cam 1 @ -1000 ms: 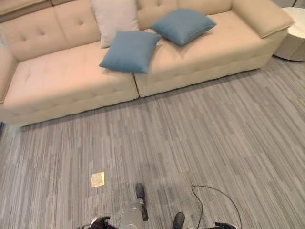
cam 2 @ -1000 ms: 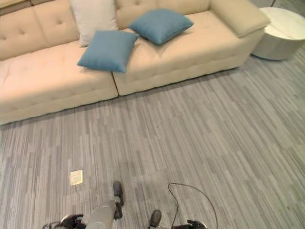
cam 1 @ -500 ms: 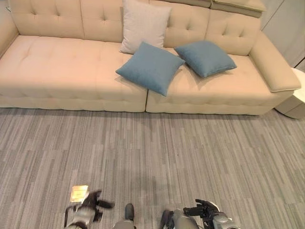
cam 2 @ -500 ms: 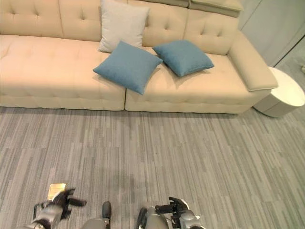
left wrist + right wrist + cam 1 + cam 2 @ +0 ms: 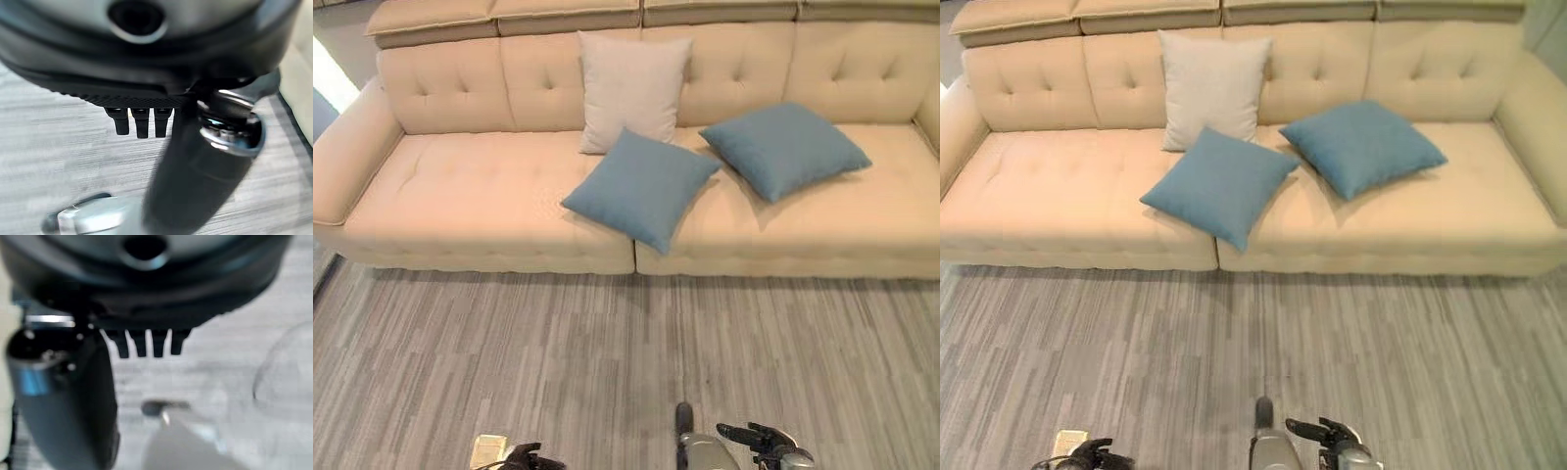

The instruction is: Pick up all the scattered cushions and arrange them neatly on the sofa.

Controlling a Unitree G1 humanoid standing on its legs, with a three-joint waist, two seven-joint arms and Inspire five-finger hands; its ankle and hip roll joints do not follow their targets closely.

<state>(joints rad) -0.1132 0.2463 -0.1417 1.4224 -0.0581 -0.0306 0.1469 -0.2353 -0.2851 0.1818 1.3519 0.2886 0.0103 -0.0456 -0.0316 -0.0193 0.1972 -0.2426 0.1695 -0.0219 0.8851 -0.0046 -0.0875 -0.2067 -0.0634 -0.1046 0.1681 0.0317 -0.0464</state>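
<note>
Cushions: three on the sofa seat, none on visible floor. White cushion upright against backrest; blue cushion lies tilted, overhanging the seat's front edge; second blue cushion flat beside it. Left hand and right hand empty, fingers straight. Judgement: approach and stand both blues against the backrest. No containers.
</note>
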